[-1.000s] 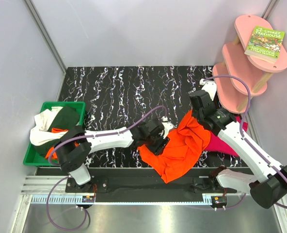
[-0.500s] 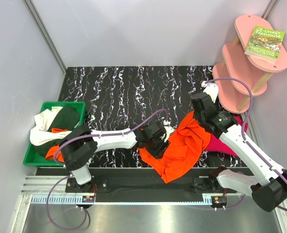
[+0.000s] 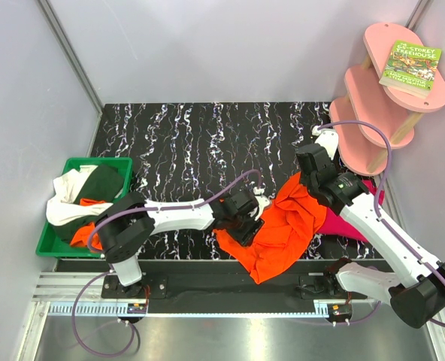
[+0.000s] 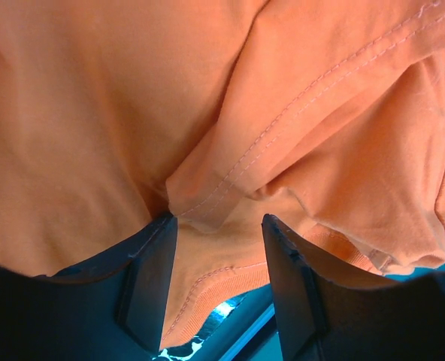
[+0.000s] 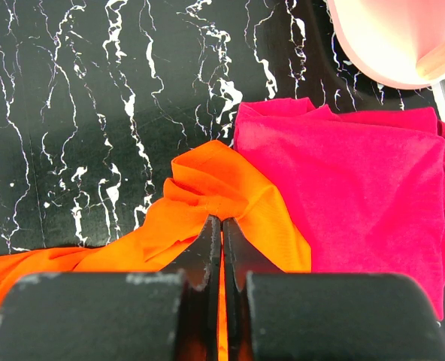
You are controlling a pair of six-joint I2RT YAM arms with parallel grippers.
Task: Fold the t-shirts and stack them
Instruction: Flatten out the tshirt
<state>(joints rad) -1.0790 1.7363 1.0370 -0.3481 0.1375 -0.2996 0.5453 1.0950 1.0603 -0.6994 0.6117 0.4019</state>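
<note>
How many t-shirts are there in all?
5: an orange shirt on the table, a pink shirt beside it, and a white shirt, dark green shirt and second orange shirt in the bin. More may be buried there.

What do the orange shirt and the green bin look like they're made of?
Orange shirt: soft matte knit cloth, probably cotton; it creases and bunches, and the hems show rows of stitching.
Green bin: rigid, smooth plastic by the look, with a straight moulded rim.
</note>
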